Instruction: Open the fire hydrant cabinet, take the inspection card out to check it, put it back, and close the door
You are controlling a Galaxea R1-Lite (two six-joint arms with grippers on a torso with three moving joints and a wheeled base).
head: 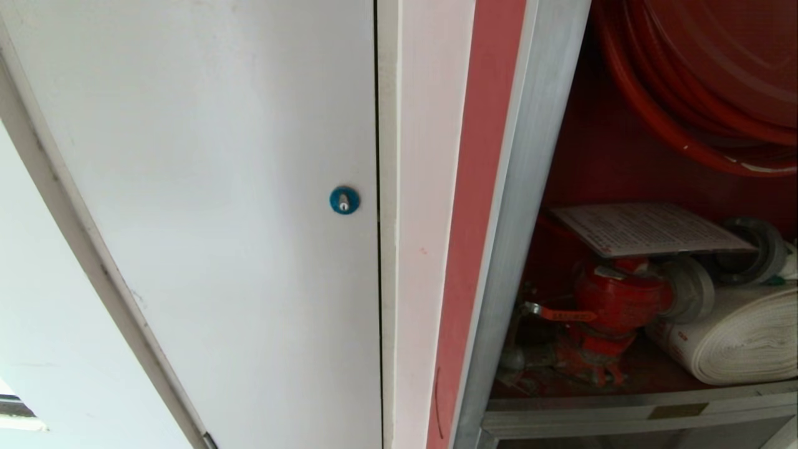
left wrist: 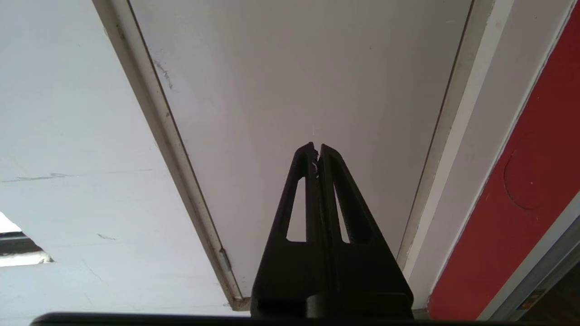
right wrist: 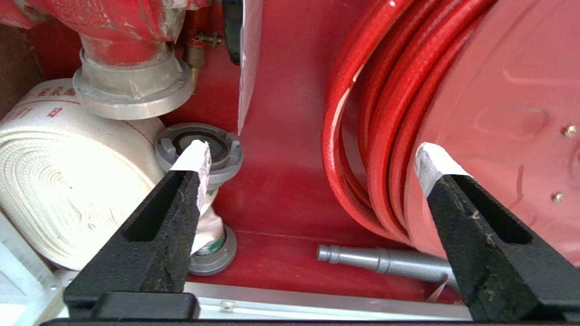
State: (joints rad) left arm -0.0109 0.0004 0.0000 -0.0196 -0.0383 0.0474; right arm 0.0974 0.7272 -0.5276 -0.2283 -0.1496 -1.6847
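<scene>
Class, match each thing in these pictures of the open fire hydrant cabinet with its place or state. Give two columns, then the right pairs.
Things:
1. inspection card
2. rolled hose
3. left hand
4. right hand

Places or states:
A. open, holding nothing, inside the cabinet
B. shut, in front of the white door
C. lying flat on top of the red valve
D. on the cabinet floor, beside the valve

Pairs: 1-C, 2-D, 3-B, 4-A
</scene>
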